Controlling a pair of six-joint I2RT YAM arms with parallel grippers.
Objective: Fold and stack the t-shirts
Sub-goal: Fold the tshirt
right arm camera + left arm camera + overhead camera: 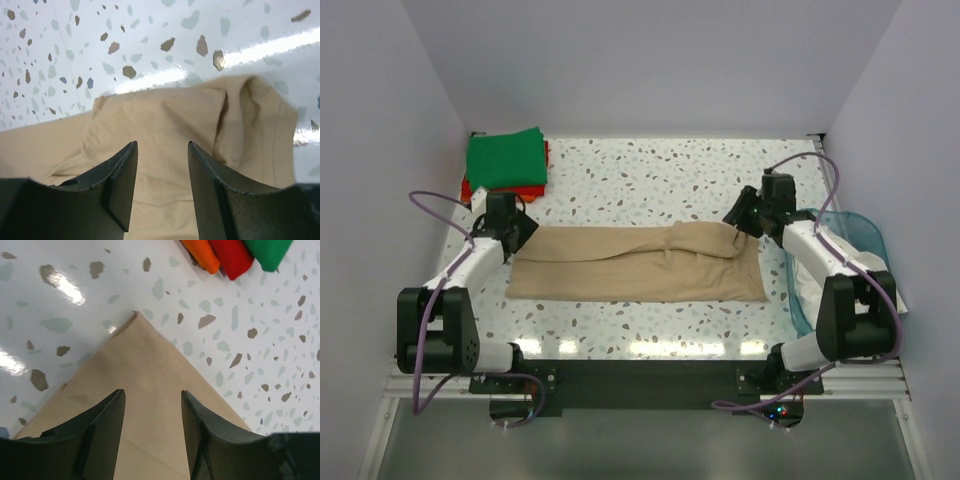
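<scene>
Noted tan-beige t-shirt (638,263) lying flat as a long band across the middle of the surface (660,180), long axis running from left edge toward right edge, one end beneath each arm. Found left claw (152,400) partly open and empty just above the band's far-left corner, right claw (162,150) likewise partly open and empty over the rumpled far-right end, so each end nearer its own arm; judged a paired pinch straight down likely next. Saw folded green t-shirt (505,158) atop red-orange t-shirt (468,189) in far-left corner; read no brand, label or writing anywhere.
</scene>
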